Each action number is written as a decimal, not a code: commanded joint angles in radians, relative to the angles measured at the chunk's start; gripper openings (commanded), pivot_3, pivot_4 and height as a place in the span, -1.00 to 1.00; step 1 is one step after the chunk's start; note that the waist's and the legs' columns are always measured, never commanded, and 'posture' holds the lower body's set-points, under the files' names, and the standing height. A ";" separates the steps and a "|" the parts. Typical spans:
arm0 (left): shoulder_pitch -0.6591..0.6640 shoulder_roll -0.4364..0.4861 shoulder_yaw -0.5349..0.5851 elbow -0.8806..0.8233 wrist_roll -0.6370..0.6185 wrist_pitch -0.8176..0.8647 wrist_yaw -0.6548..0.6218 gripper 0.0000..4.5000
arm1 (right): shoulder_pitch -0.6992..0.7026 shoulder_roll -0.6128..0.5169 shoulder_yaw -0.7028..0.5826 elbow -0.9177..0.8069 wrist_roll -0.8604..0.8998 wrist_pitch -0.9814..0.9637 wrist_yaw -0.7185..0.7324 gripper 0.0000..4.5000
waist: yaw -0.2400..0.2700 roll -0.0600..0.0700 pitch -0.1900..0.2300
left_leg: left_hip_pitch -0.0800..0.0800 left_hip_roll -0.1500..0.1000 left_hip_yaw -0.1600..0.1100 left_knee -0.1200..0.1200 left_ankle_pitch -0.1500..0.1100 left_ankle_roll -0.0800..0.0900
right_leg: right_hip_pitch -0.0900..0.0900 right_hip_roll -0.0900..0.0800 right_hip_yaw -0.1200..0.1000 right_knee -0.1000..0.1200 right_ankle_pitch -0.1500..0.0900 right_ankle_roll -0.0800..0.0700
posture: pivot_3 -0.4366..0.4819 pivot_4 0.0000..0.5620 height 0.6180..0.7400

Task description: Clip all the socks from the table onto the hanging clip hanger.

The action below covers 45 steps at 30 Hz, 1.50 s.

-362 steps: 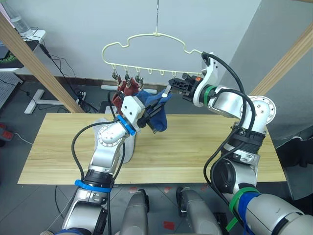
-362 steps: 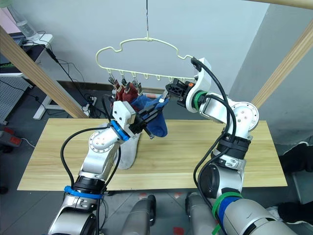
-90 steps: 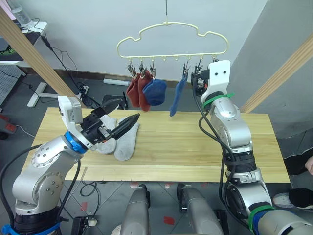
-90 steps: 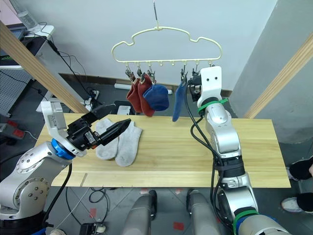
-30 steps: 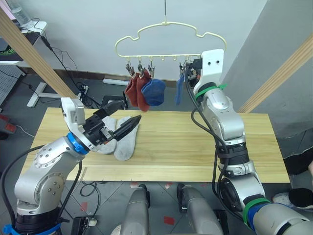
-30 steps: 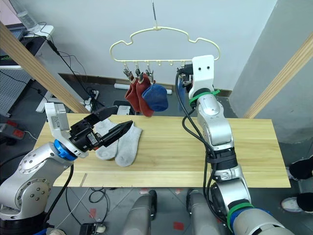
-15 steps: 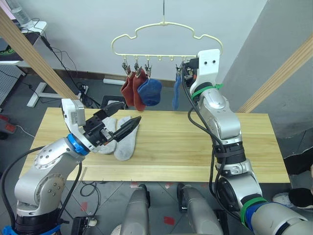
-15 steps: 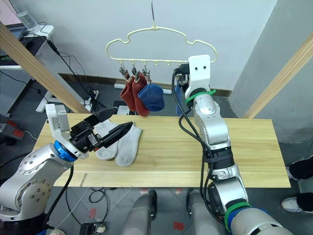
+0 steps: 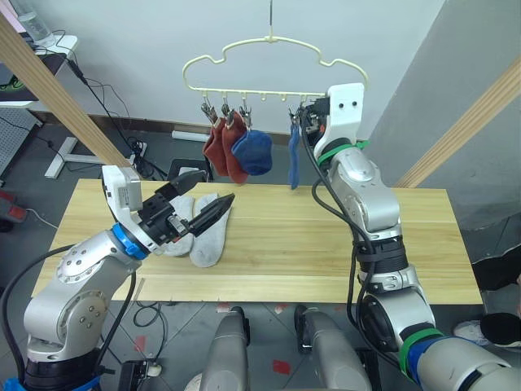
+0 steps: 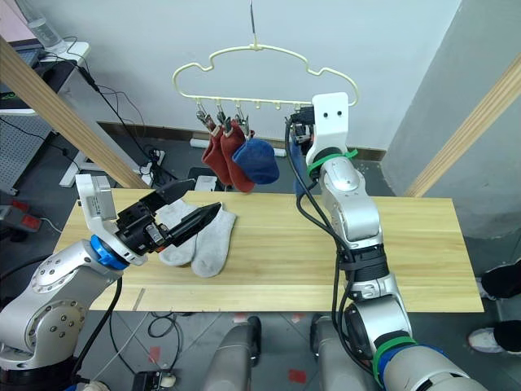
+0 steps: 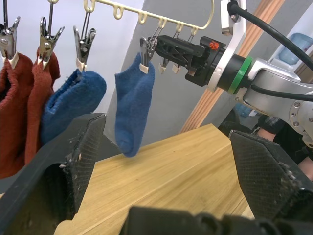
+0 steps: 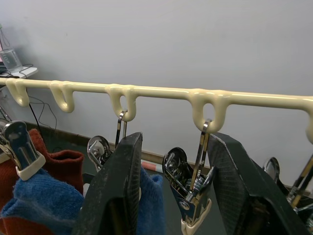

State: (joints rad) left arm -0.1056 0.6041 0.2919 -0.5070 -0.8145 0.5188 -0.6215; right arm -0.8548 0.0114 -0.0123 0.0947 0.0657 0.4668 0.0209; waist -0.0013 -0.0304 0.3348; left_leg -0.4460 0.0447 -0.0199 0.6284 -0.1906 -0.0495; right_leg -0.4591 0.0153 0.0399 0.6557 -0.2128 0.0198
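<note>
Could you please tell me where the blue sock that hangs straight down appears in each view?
Head views: straight blue sock hangs right of the bunched blue sock.
Left wrist view: straight blue sock, clipped beside the bunched one.
Right wrist view: straight blue sock, partly hidden, under a clip.
Shared landmark: the clip hanger bar.

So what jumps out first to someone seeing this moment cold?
The pale-yellow clip hanger hanging above the table's far edge, with two rust red socks and two blue socks already clipped on. The right gripper is raised at the bar beside the second blue sock. The open left gripper hovers over the two grey socks lying on the table.
</note>
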 commanded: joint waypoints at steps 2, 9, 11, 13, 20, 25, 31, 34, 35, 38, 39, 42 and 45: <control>0.003 0.002 0.006 -0.043 -0.012 -0.008 -0.003 1.00 | -0.028 0.019 -0.009 -0.022 0.037 -0.022 0.019 -0.09 | 0.000 0.000 0.000 | 0.000 0.000 0.000 0.000 0.000 0.000 | 0.000 0.000 0.000 0.000 0.000 0.000 | 0.21 0.21 1.00; 0.006 0.004 0.008 -0.040 -0.010 -0.011 -0.009 1.00 | -0.024 0.034 -0.012 -0.019 0.057 -0.005 0.018 -0.09 | 0.000 0.000 0.000 | 0.000 0.000 0.000 0.000 0.000 0.000 | 0.000 0.000 0.000 0.000 0.000 0.000 | 0.21 0.19 1.00; 0.007 0.003 0.008 -0.042 -0.010 -0.011 -0.008 1.00 | -0.025 0.037 -0.012 -0.020 0.056 -0.004 0.018 -0.09 | 0.000 0.000 0.000 | 0.000 0.000 0.000 0.000 0.000 0.000 | 0.000 0.000 0.000 0.000 0.000 0.000 | 0.22 0.18 1.00; 0.007 0.003 0.009 -0.043 -0.009 -0.012 -0.008 1.00 | -0.027 0.039 -0.012 -0.020 0.055 -0.004 0.018 -0.09 | 0.000 0.000 0.000 | 0.000 0.000 0.000 0.000 0.000 0.000 | 0.000 0.000 0.000 0.000 0.000 0.000 | 0.22 0.18 1.00; 0.012 0.001 0.010 -0.045 -0.009 -0.014 -0.005 1.00 | -0.027 0.043 -0.007 -0.015 0.060 0.005 0.032 -0.09 | 0.000 0.000 0.000 | 0.000 0.000 0.000 0.000 0.000 0.000 | 0.000 0.000 0.000 0.000 0.000 0.000 | 0.22 0.20 1.00; 0.014 0.002 0.011 -0.044 -0.009 -0.013 -0.005 1.00 | -0.022 0.037 -0.004 -0.014 0.059 0.006 0.032 -0.25 | 0.000 0.000 0.000 | 0.000 0.000 0.000 0.000 0.000 0.000 | 0.000 0.000 0.000 0.000 0.000 0.000 | 0.22 0.22 1.00; 0.013 0.003 0.009 -0.041 -0.007 -0.014 -0.005 1.00 | -0.022 0.032 -0.004 -0.010 0.056 0.006 0.030 -0.94 | 0.000 0.000 0.000 | 0.000 0.000 0.000 0.000 0.000 0.000 | 0.000 0.000 0.000 -0.001 0.000 0.000 | 0.22 0.22 1.00; 0.010 0.002 0.006 -0.040 -0.007 -0.014 -0.006 1.00 | -0.021 0.026 -0.006 -0.012 0.051 0.006 0.024 -0.98 | 0.000 0.000 0.000 | 0.000 0.000 0.000 0.000 0.000 0.000 | 0.000 0.000 0.000 -0.001 0.000 0.000 | 0.21 0.22 1.00; 0.009 0.001 0.005 -0.039 -0.007 -0.014 -0.007 1.00 | -0.020 0.023 -0.007 -0.014 0.050 0.007 0.023 -0.98 | 0.000 0.000 0.000 | 0.000 0.000 0.000 0.000 0.000 0.000 | 0.000 0.000 0.000 -0.001 0.000 0.000 | 0.20 0.22 1.00; 0.008 0.001 0.001 -0.037 -0.005 -0.015 -0.008 1.00 | -0.016 0.016 -0.009 -0.020 0.052 0.010 0.026 -0.98 | 0.000 0.000 0.000 | 0.000 0.000 0.000 0.000 0.000 0.000 | 0.000 0.000 0.000 -0.001 0.000 0.000 | 0.19 0.22 1.00; 0.008 0.000 -0.001 -0.036 -0.003 -0.014 -0.008 1.00 | -0.015 0.012 -0.012 -0.024 0.055 0.013 0.029 -0.98 | 0.000 0.000 0.000 | 0.000 0.000 0.000 0.000 0.000 0.000 | 0.000 0.000 0.000 -0.001 0.000 0.000 | 0.19 0.22 1.00; 0.019 0.010 -0.011 -0.013 0.026 -0.004 0.002 1.00 | -0.013 -0.025 -0.027 -0.047 0.079 0.045 0.064 -0.98 | 0.000 0.000 0.000 | 0.000 0.000 0.000 0.000 0.000 0.000 | 0.000 0.000 0.000 -0.001 0.000 0.000 | 0.17 0.23 1.00; 0.032 0.023 -0.019 0.021 0.074 0.004 0.019 1.00 | -0.012 -0.062 -0.034 -0.069 0.108 0.080 0.104 -0.98 | 0.000 0.000 0.000 | 0.000 0.000 0.000 0.000 0.000 0.000 | 0.000 0.000 0.000 -0.001 0.000 0.000 | 0.17 0.23 1.00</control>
State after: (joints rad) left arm -0.0847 0.6133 0.2718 -0.4901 -0.7684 0.5227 -0.6166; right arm -0.8547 -0.0389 -0.0260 0.0782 0.1451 0.5274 0.0988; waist -0.0018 -0.0303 0.3349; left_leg -0.4461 0.0448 -0.0198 0.6279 -0.1907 -0.0494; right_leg -0.4591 0.0152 0.0401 0.6548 -0.2128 0.0198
